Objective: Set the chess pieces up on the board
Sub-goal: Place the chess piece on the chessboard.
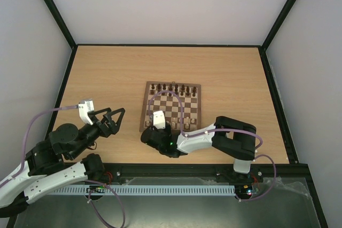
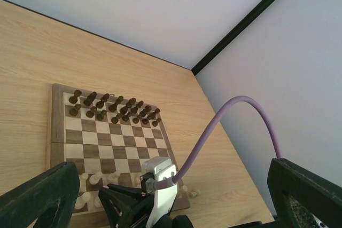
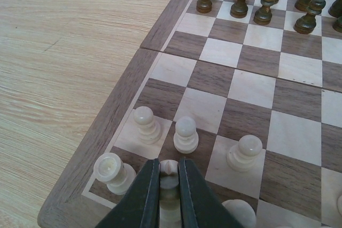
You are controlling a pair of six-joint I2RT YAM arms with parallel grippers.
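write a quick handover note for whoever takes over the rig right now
Left gripper: open, holding nothing, over the table left of the board.
Right gripper: fingers shut on a pale piece, low at the board's near left corner.
Done: dark pieces stand in the two far rows; three pale pawns and a pale corner piece stand near left.
Left: release the held piece and fill out the pale rows; loose pale pieces seem to lie off the near right corner.
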